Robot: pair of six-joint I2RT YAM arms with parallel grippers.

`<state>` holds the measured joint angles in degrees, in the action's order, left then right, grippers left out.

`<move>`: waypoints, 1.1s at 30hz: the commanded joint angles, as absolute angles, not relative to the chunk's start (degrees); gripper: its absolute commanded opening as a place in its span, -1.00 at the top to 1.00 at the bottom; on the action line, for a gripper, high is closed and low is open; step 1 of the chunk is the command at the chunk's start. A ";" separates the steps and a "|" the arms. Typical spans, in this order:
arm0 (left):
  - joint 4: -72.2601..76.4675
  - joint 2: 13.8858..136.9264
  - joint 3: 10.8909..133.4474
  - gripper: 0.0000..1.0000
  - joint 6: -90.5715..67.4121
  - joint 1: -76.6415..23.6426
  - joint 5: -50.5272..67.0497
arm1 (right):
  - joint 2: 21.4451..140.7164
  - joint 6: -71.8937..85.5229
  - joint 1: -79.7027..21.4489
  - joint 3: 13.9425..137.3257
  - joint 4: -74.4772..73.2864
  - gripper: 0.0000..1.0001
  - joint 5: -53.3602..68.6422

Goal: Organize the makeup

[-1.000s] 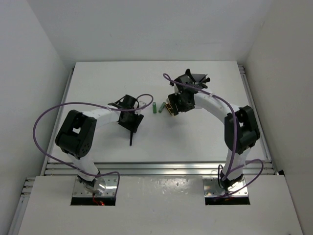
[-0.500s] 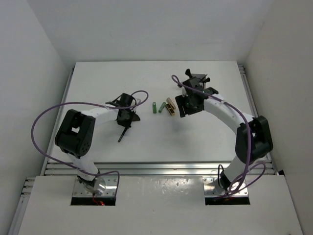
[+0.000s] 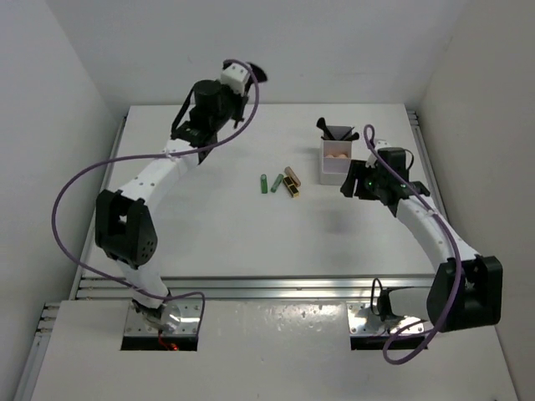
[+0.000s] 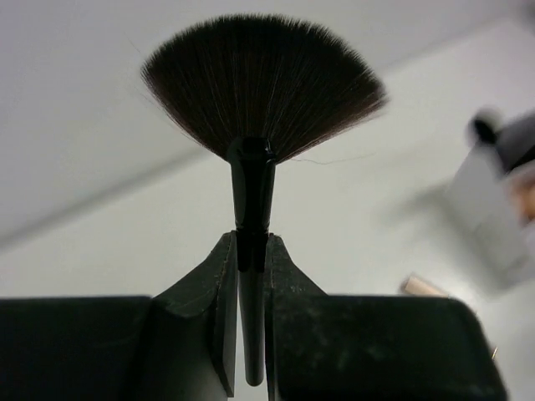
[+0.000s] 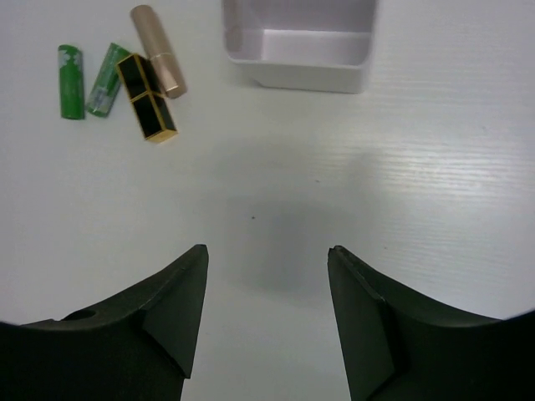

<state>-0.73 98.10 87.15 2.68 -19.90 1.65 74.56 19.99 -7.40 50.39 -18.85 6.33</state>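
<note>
My left gripper (image 4: 251, 251) is shut on the thin handle of a black fan-headed brush (image 4: 263, 83). It holds the brush (image 3: 255, 73) high above the table's far side, bristles fanned outward. My right gripper (image 5: 267, 255) hangs open over bare table, just right of and nearer than the white box (image 3: 334, 167). Nothing sits between its fingers. Two green tubes (image 5: 71, 81) (image 5: 104, 79), a black-gold tube (image 5: 146, 98) and a tan tube (image 5: 159, 50) lie side by side left of the box. Black brushes (image 3: 338, 131) and peach sponges (image 3: 337, 153) sit in the box.
The box's nearest compartment (image 5: 297, 50) looks empty in the right wrist view. Purple cables loop off both arms. A metal rail (image 3: 267, 286) runs along the near table edge, and white walls close in the back and both sides.
My left gripper shut on the brush lying on the table, then rose and swung to the far side of the table with it. My right arm drew back rightward from the tubes, uncovering the box.
</note>
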 commanded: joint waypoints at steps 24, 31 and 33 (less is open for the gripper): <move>60.48 146.08 117.71 1.00 -4.46 -41.57 2.90 | 66.88 18.11 7.38 44.03 -26.19 -0.19 13.80; 57.57 145.81 114.08 1.00 -5.01 -42.80 0.36 | 68.82 18.02 7.47 44.56 -25.14 -0.19 15.38; 57.57 146.34 114.08 1.00 -4.39 -42.28 0.35 | 69.17 17.75 7.38 45.44 -25.75 -0.19 15.47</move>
<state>54.19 147.96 112.99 -3.68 -42.44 1.87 68.73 18.79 7.16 44.27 -26.13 14.20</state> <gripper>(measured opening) 0.161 0.599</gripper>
